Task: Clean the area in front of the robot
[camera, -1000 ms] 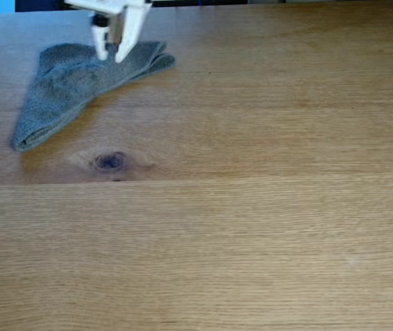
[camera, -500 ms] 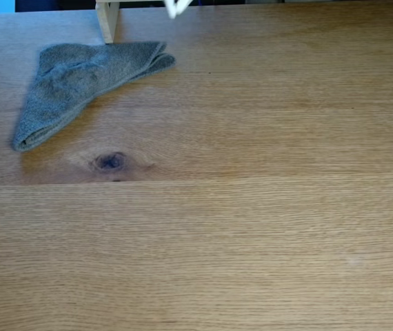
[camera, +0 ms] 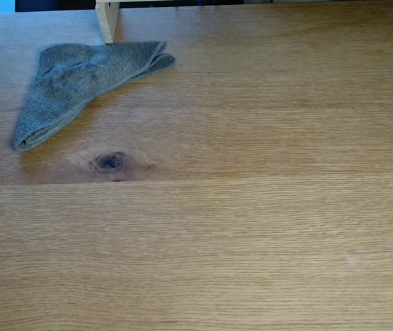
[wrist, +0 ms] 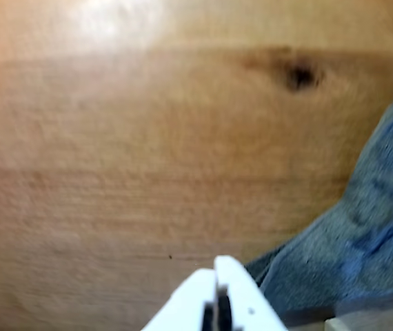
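The broad light-brown oak-grain tabletop (camera: 252,227) shows a dark knot (camera: 110,161); a grey terry cloth (camera: 79,79) lies upper left. The white gripper (wrist: 215,270), fingers pressed together, holds nothing.

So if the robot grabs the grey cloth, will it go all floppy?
Probably yes. The cloth lies folded and rumpled on the table, so it should droop and unfold when lifted. Its fuzzy weave in the wrist view suggests it is light and would drag and bunch if pushed.
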Available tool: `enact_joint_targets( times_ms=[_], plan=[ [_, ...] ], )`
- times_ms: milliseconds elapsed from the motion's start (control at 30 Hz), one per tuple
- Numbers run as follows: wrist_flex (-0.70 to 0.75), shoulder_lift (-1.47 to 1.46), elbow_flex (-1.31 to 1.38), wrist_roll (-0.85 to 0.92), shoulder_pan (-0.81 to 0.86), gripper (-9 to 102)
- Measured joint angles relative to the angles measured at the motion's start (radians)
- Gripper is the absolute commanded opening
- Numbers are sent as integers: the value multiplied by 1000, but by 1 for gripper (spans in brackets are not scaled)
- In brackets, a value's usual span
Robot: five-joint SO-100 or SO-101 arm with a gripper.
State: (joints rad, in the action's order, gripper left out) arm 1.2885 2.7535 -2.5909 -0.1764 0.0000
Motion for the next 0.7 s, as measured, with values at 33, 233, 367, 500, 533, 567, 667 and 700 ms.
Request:
enact_joint_targets(
  times_ms=[33, 233, 367, 500, 533, 567, 667, 700],
  plan=[
    [-11, 44, -66, 14, 0, 0],
    [-38, 380, -503, 67, -34, 0],
    [-25, 505, -657, 107, -44, 0],
    [-26, 535, -660, 126, -14, 3],
    [-26, 540, -660, 126, -14, 4],
    [-26, 543, -660, 126, -15, 6],
    [-26, 548, -660, 126, -18, 4],
    [-26, 548, -660, 126, -17, 4]
  ],
)
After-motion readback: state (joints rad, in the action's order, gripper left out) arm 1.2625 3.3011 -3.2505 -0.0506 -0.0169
